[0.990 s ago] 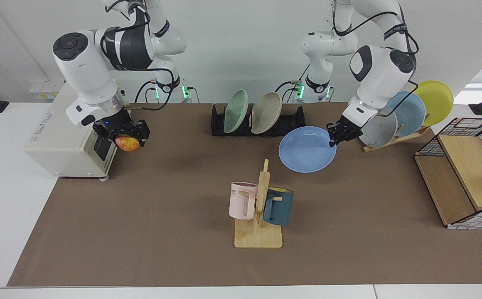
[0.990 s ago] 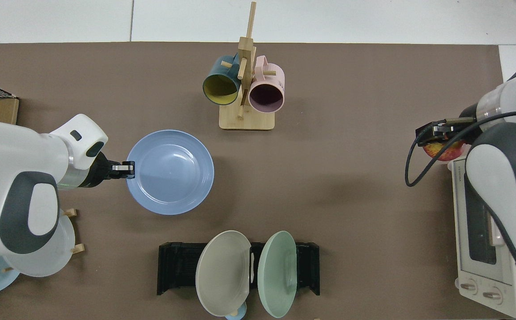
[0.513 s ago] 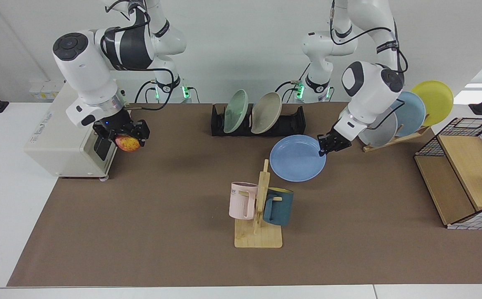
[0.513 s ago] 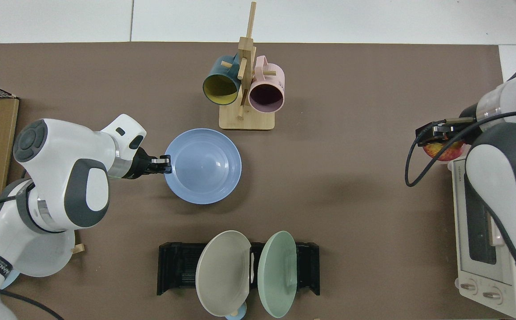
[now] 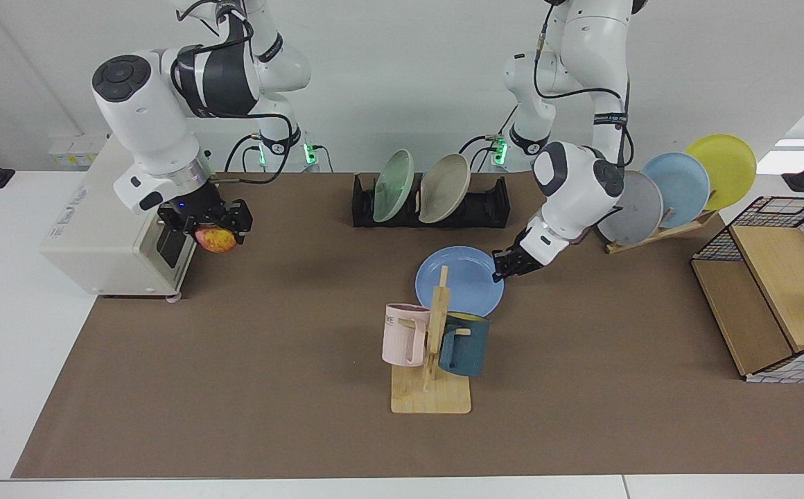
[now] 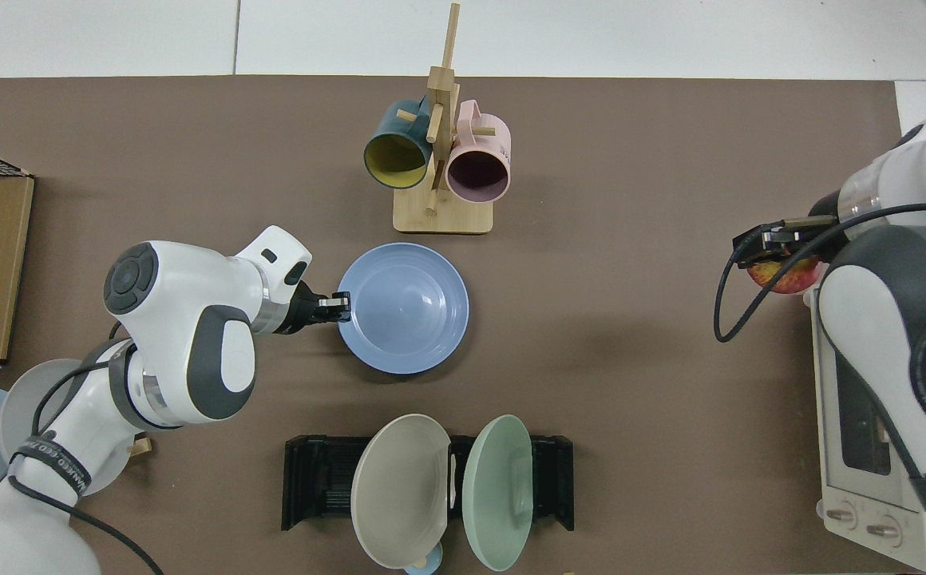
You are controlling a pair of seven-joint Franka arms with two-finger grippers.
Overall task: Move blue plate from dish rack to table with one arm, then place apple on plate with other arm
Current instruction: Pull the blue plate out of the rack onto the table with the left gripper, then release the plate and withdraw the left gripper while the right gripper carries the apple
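1. Nearest the facing camera, the wooden mug tree [image 5: 433, 360] with its pink and teal mugs has not shifted, but the blue plate [image 5: 459, 281] has come across the last second toward the middle of the table [image 5: 236, 388] and now sits just behind it, the tree's post overlapping the plate's front edge in that view.
2. My left gripper [image 5: 504, 264] stays clamped on the plate's rim, fingers pinched on the edge at the plate's side away from the other arm. The plate looks level and low. I cannot tell whether it touches the mat, so I judge the set-down close but not finished.
3. Further back, the dish rack [image 5: 431, 202] holds only the green and beige plates, so the blue one is out of it.
4. Nearer than the rack, my right gripper [image 5: 209, 223] keeps its fingers closed on the apple [image 5: 216, 240], lifted beside the white oven [image 5: 107, 235], nearly unmoved. It waits until the plate is released.
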